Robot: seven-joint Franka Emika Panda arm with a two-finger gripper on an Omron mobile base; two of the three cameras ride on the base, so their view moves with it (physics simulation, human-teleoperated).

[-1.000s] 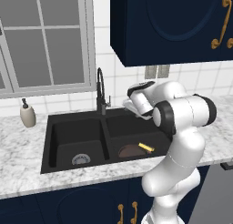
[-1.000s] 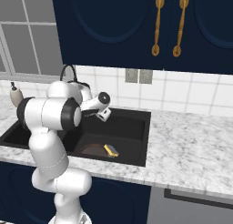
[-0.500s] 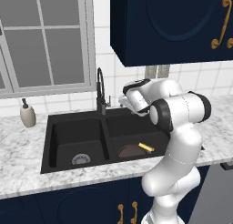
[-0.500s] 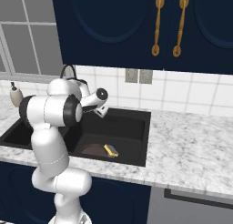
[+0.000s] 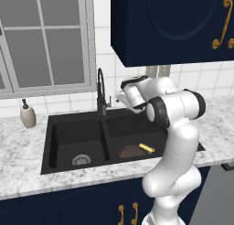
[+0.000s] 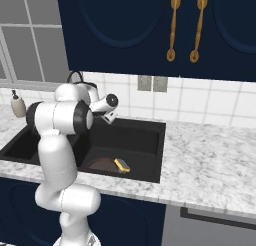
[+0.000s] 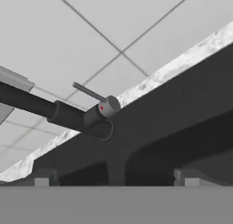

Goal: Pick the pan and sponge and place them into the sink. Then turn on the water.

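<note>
The dark brown pan (image 5: 131,152) lies on the floor of the right basin of the black sink (image 5: 51,144), and the yellow sponge (image 5: 146,148) rests at its right edge. The right base view shows the same pan (image 6: 102,165) and sponge (image 6: 121,164) side by side. My gripper (image 5: 120,99) hovers above the right basin, just right of the black faucet (image 5: 100,89), open and empty. In the hand view the gripper (image 7: 113,182) points at the faucet (image 7: 63,114) base and its thin side lever (image 7: 88,92), still apart from it. No water runs.
A beige soap dispenser (image 5: 27,115) stands on the marble counter (image 5: 18,174) left of the sink. A window sits behind the faucet and dark blue cabinets (image 5: 173,23) hang overhead. White tiled wall (image 7: 113,32) backs the counter.
The hand has swung left over the right basin, closer to the faucet. The jaws have stayed open. Pan and sponge have not moved.
</note>
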